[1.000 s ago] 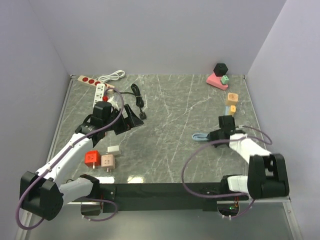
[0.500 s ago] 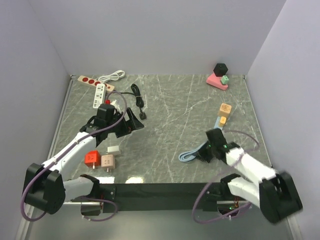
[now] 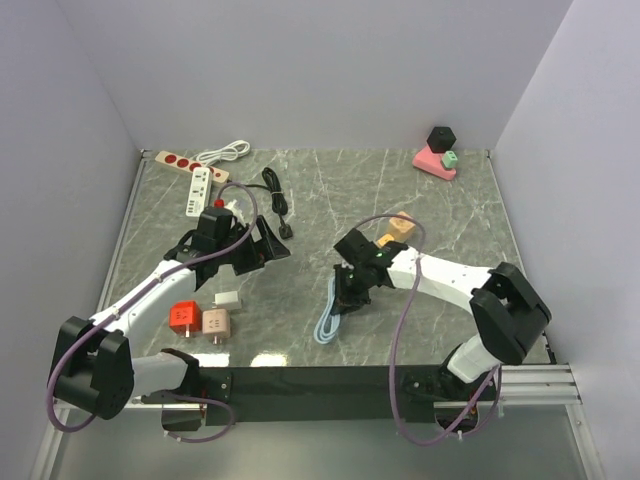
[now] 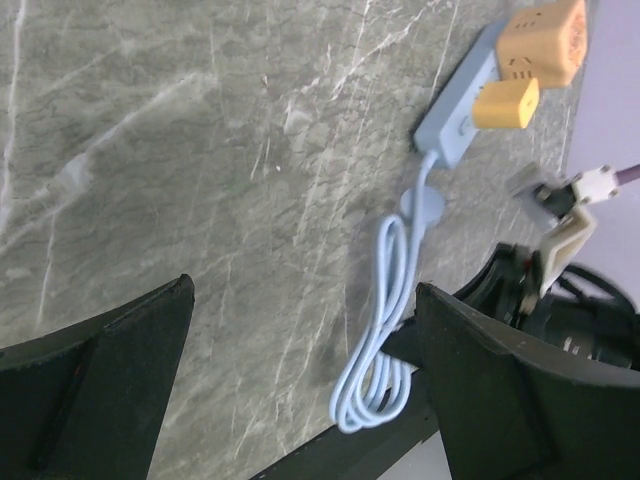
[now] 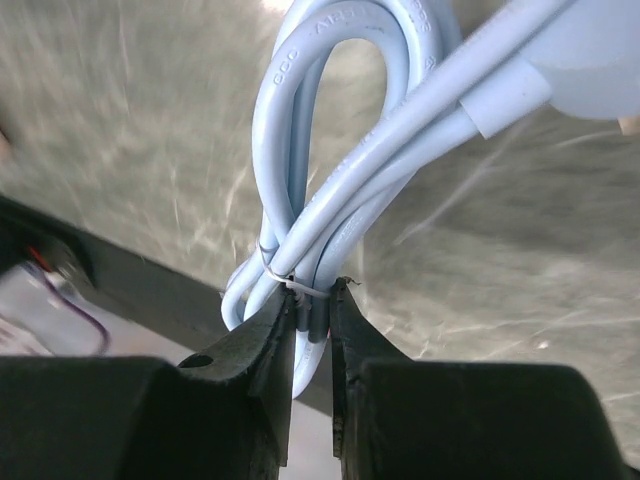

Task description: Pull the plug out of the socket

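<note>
A light-blue socket strip (image 4: 455, 110) lies on the marble table with two orange cube plugs (image 4: 540, 35) stuck in it; the plugs also show in the top view (image 3: 398, 228), where the right arm hides most of the strip. Its light-blue coiled cable (image 3: 328, 320) trails toward the front edge. My right gripper (image 5: 312, 300) is shut on the tied cable bundle (image 5: 330, 150) at mid-table (image 3: 350, 288). My left gripper (image 3: 262, 245) is open and empty, left of centre, its wrist view (image 4: 305, 380) looking toward the strip.
A white power strip (image 3: 197, 190), a beige strip (image 3: 180, 162), a white cable (image 3: 225, 152) and a black cable (image 3: 278, 200) lie back left. A red cube (image 3: 182, 316), a beige cube (image 3: 217, 322) and a white block (image 3: 228, 298) lie front left. Pink, black and green blocks (image 3: 437, 158) stand back right.
My right arm has swept left from the right side to mid-table, dragging the blue cable, strip and orange plugs with it. The left arm has hardly moved.
</note>
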Controlling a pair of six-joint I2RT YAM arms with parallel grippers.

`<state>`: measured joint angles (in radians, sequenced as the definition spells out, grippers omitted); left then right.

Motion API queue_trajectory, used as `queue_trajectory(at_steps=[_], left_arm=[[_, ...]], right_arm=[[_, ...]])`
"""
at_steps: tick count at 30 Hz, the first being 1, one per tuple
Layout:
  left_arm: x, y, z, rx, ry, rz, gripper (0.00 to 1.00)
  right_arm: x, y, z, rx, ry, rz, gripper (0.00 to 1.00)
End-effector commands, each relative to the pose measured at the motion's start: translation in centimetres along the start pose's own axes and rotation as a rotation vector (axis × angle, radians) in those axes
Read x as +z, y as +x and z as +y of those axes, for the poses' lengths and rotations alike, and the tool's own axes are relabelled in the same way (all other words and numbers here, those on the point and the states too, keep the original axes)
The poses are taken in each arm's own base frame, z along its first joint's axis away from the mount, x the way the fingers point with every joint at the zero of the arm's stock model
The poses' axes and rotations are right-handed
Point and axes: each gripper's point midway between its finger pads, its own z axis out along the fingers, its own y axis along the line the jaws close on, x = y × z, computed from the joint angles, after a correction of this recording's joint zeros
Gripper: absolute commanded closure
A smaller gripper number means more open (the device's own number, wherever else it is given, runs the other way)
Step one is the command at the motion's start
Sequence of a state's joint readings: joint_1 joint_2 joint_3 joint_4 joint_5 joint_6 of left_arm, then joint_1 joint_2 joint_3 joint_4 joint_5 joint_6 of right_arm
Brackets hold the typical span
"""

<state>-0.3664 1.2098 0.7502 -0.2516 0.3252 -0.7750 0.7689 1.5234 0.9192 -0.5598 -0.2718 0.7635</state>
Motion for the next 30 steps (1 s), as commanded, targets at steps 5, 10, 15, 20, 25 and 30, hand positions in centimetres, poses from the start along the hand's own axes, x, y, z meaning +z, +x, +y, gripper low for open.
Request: queue_trajectory(at_steps=[5, 10, 15, 20, 25, 30], left_arm=[[0.5, -1.0, -1.8, 0.047, 0.071, -0.007, 0.02], [1.4, -1.0, -2.5, 0.073, 0.086, 0.02, 0.02], [2.4, -1.5, -4.2, 0.115, 0.118, 0.044, 0.01], [4.7, -0.6, -6.7, 0.18, 0.183, 0.114, 0.01], [6.8, 1.0, -9.4, 0.231, 0.245, 0.198, 0.02], [7.5, 2.1, -9.8, 0.225, 0.237, 0.216, 0.02]], right_arm=[[-0.6, 5.0, 2.8, -0.237, -0.008, 0.122, 0.86], [-2.1, 3.7, 3.0, -0.26, 0.052, 0.012, 0.19], [-7.3, -0.8, 3.3, -0.162, 0.051, -0.219, 0.05], [-12.4, -7.8, -2.3, 0.096, 0.109, -0.436, 0.03], [-14.5, -12.5, -6.2, 0.143, 0.258, -0.484, 0.03], [-13.2, -15.8, -6.3, 0.164, 0.303, -0.439, 0.07]])
